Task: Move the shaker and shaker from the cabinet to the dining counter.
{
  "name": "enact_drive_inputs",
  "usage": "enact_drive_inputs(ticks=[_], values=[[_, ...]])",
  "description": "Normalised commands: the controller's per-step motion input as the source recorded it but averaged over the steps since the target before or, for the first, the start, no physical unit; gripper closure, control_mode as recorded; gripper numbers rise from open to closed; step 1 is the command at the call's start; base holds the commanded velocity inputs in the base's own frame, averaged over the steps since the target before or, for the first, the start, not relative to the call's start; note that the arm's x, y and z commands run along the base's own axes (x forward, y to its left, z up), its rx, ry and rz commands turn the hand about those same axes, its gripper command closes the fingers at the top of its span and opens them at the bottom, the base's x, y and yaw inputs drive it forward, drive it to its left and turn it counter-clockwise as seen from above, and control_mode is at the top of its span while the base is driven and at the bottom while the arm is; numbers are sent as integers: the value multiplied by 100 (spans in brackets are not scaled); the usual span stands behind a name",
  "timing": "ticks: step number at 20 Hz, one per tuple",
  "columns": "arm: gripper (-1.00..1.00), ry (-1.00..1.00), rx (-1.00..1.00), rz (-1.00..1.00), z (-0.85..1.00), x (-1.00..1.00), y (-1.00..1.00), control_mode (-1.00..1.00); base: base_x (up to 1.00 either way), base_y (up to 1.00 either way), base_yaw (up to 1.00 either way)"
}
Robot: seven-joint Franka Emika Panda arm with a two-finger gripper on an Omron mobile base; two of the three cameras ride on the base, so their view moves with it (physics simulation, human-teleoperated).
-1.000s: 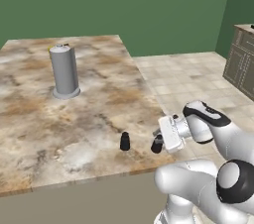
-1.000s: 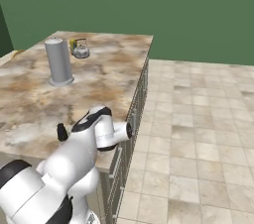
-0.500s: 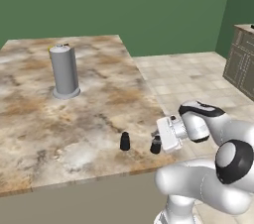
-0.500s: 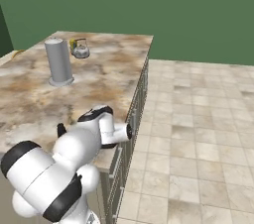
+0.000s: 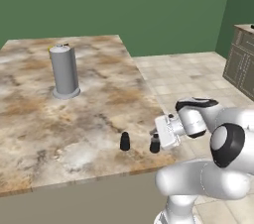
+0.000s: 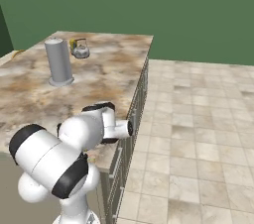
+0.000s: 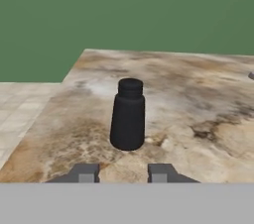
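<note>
One small black shaker (image 5: 125,141) (image 7: 128,119) stands upright on the marbled dining counter (image 5: 59,124) (image 7: 198,94), near its front right corner. Just to its right my gripper (image 5: 156,143) (image 7: 121,173) lies level and points left at it. The gripper is shut on the second black shaker (image 5: 155,141), held upright and low at the counter's surface, about a hand's width from the first. I cannot tell whether the held shaker touches the stone. In the hand view my fingertips (image 7: 85,173) stand apart below the standing shaker. The cabinet is in the left base view.
A tall grey metal cylinder (image 5: 64,72) (image 6: 59,62) stands farther back on the counter (image 6: 109,69). A small kettle (image 6: 80,49) sits at the far end. The counter's right edge drops to tiled floor (image 6: 198,119). A grey-brown floor cabinet (image 5: 240,64) is at the far right.
The gripper stays shut on the shaker in almost the same spot. The arm's upper links have swung round and now bulk larger in both base views.
</note>
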Motion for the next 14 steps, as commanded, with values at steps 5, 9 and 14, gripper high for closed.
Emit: enact_drive_inputs(ticks=[5, 9, 14], values=[[-100, -2, -3, 4, -30, 0, 19, -100, 0, 0, 0], [-100, -4, -5, 4, -23, -2, 22, -100, 0, 0, 0], [-100, -4, -2, 3, -12, -14, 5, -100, 0, 0, 0]])
